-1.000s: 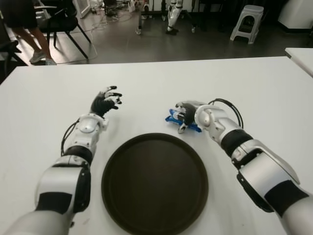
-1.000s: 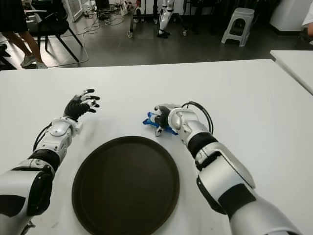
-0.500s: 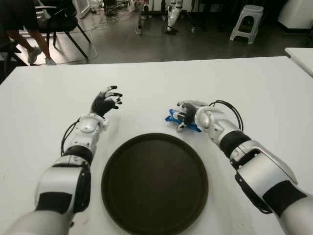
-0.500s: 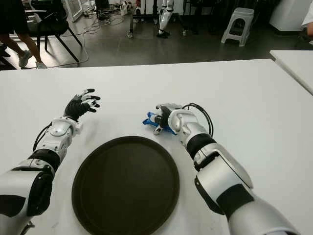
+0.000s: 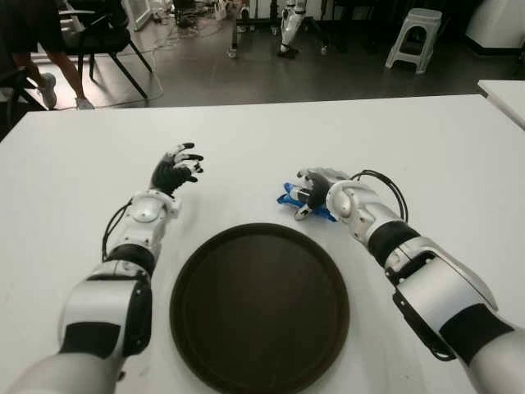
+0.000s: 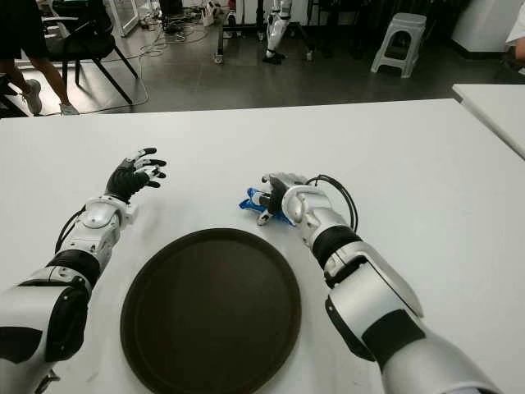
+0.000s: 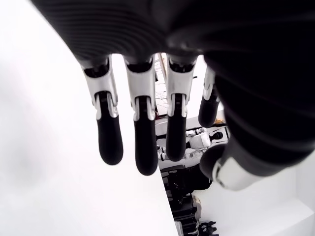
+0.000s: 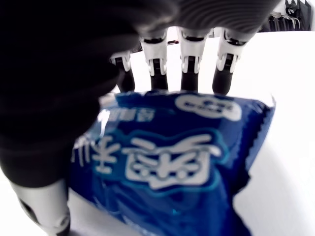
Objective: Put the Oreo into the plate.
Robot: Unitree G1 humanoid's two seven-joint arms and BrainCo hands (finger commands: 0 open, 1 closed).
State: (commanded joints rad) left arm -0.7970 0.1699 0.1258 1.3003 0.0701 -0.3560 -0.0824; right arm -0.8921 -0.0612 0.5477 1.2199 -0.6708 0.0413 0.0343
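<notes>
The Oreo is a blue packet [image 5: 287, 198] lying on the white table [image 5: 426, 139] just beyond the far right rim of the dark round plate [image 5: 259, 305]. My right hand [image 5: 310, 187] covers the packet, fingers on its far side and thumb on its near side. In the right wrist view the packet [image 8: 177, 167] fills the space under the palm, with the fingers [image 8: 189, 64] reaching past its far edge. My left hand [image 5: 176, 168] shows to the left of the plate's far edge, fingers [image 7: 138, 142] spread and holding nothing.
The table's far edge runs across the top of the eye views. Beyond it are a floor with chairs, a white stool [image 5: 414, 33] and a person's legs [image 5: 49, 74]. A second white table corner [image 5: 504, 94] shows at the far right.
My right hand has stayed on the packet with almost no movement. The left hand's fingers have shifted slightly. The person in the background has shifted slightly.
</notes>
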